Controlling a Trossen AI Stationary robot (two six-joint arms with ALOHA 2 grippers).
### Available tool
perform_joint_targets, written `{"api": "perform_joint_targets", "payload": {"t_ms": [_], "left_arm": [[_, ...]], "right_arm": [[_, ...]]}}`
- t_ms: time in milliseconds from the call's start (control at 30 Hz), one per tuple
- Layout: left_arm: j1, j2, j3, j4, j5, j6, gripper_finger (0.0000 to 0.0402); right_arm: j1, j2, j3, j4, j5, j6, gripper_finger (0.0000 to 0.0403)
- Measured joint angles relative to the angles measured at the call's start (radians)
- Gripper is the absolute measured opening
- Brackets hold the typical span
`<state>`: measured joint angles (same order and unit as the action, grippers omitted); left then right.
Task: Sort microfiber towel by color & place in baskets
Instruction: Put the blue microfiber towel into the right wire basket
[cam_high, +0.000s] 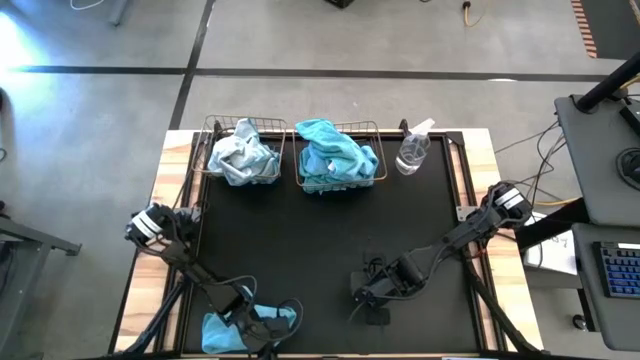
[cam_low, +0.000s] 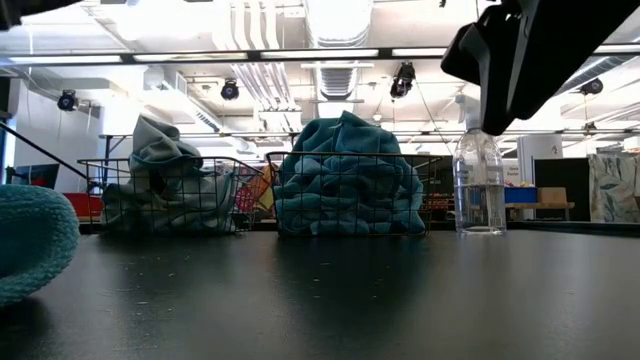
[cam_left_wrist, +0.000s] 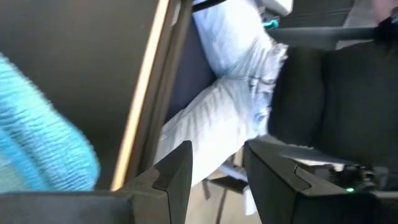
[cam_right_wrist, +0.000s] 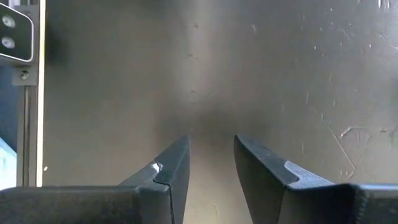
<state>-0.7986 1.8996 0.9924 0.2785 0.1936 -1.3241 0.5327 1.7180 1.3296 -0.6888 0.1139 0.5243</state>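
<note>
A turquoise microfiber towel (cam_high: 218, 333) lies bunched at the table's near left edge and also shows in the low view (cam_low: 30, 250). My left gripper (cam_high: 262, 330) hangs over it, open. In the left wrist view the towel (cam_left_wrist: 43, 155) sits beside the fingers, and nothing is between them. My right gripper (cam_high: 362, 292) is open above bare black table at the near middle (cam_right_wrist: 211, 162). At the far side, the left basket (cam_high: 210, 135) holds a pale towel (cam_high: 243, 157). The right basket (cam_high: 372, 130) holds turquoise towels (cam_high: 335, 155).
A clear spray bottle (cam_high: 413, 150) stands right of the baskets. The black mat (cam_high: 330, 240) between baskets and grippers is bare. Past the near edge of the table, a person's legs in pale jeans (cam_left_wrist: 230, 112) show in the left wrist view.
</note>
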Motion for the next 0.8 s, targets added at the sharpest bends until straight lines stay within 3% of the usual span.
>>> {"api": "perform_joint_targets", "payload": {"t_ms": [467,667,800], "left_arm": [[0.011,-0.002,0.016,-0.111,0.124,-0.023,0.013],[0.02,-0.002,0.124,-0.119,0.14,0.036,0.013],[0.023,-0.003,0.25,-0.231,0.136,0.156,0.013]], "right_arm": [[0.0,0.0,0.001,0.02,0.001,0.0,0.0118],[-0.001,0.0,0.001,0.02,0.001,0.0,0.0118],[0.0,0.0,0.001,0.021,0.001,0.0,0.0118]]}}
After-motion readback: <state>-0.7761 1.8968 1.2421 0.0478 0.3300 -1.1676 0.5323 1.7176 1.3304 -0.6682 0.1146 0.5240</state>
